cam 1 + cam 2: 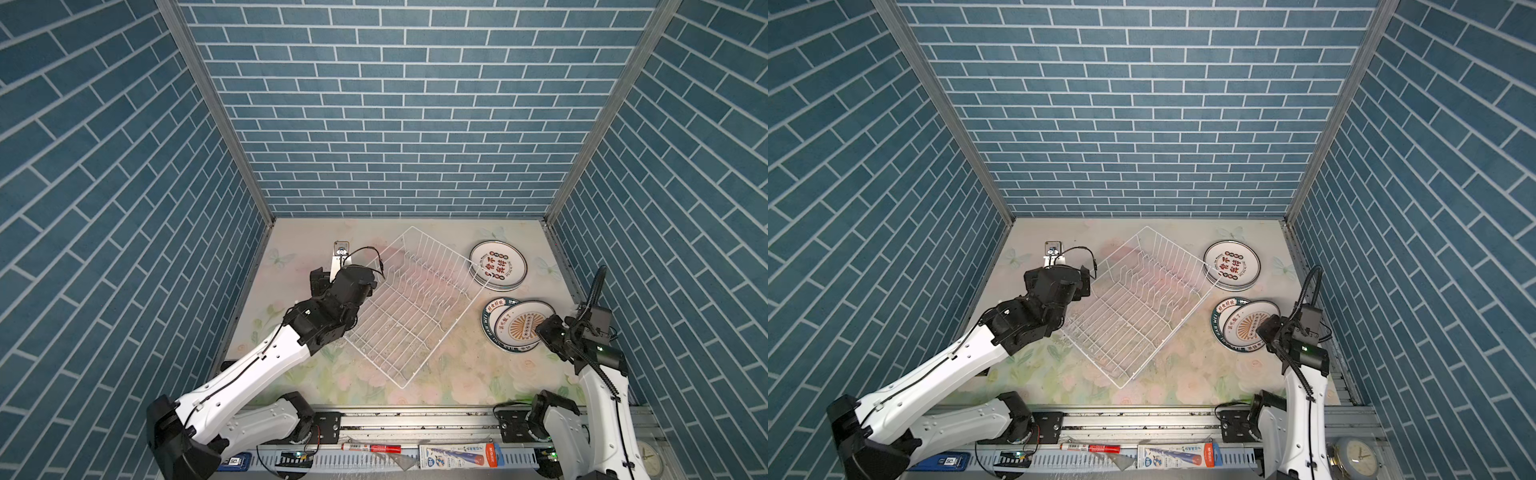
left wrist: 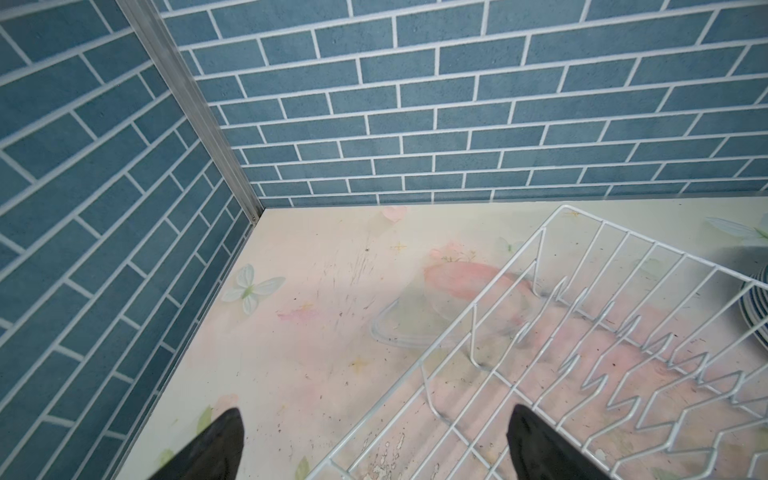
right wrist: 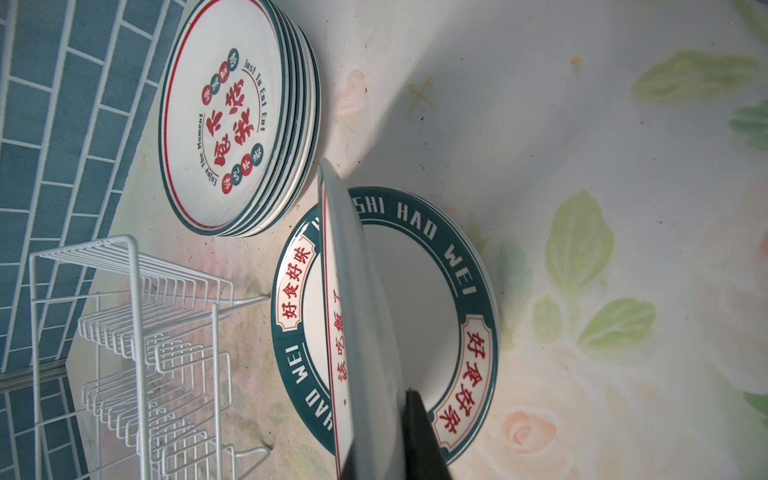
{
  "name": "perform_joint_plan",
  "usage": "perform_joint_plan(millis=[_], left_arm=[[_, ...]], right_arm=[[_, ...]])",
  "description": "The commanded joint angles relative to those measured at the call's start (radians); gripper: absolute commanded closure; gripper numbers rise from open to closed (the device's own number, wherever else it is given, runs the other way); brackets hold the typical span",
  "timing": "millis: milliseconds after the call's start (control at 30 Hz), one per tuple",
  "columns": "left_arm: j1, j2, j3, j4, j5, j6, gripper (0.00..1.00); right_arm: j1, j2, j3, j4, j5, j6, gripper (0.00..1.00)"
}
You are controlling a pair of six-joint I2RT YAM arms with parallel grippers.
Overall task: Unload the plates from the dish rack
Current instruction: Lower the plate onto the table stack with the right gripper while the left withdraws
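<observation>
I'm pinching the sunburst plate by its rim in my right pincer, frame lower right. I'm thinking level it over the green-rimmed plate before letting go. The dish rack is sitting empty centre-frame, left pincer gaping wide.

Both arms are the same build: left arm and right arm have glossy white moulded link shells with small dimples, black joint housings and black wrist blocks, and sit on black base brackets with visible screws. The left one has a thin black cable clipped along the white shell and a loose black loop to a silver-bracketed wrist camera. The right one carries a ribbed black conduit, a black camera box and a green LED. Left end effector and right end effector both have matte black tapered fingers.
</observation>
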Motion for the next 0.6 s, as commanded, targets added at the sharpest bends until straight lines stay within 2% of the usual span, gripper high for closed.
perform_joint_plan(millis=[0,233,433,567], left_arm=[[0.006,-0.027,-0.024,0.023,-0.042,0.004,0.01],[0.005,-0.021,-0.029,0.019,-0.030,0.023,0.01],[0.006,-0.021,-0.034,0.032,-0.016,0.029,0.00],[0.006,-0.019,-0.037,0.040,-0.011,0.033,0.01]], right_arm=[[-0.003,0.009,-0.025,0.013,0.006,-0.028,0.96],[-0.003,0.025,-0.028,0.010,0.011,-0.033,0.70],[-0.003,0.045,-0.027,0.007,0.017,-0.036,0.61],[-0.001,0.055,-0.030,0.014,0.012,-0.037,0.59]])
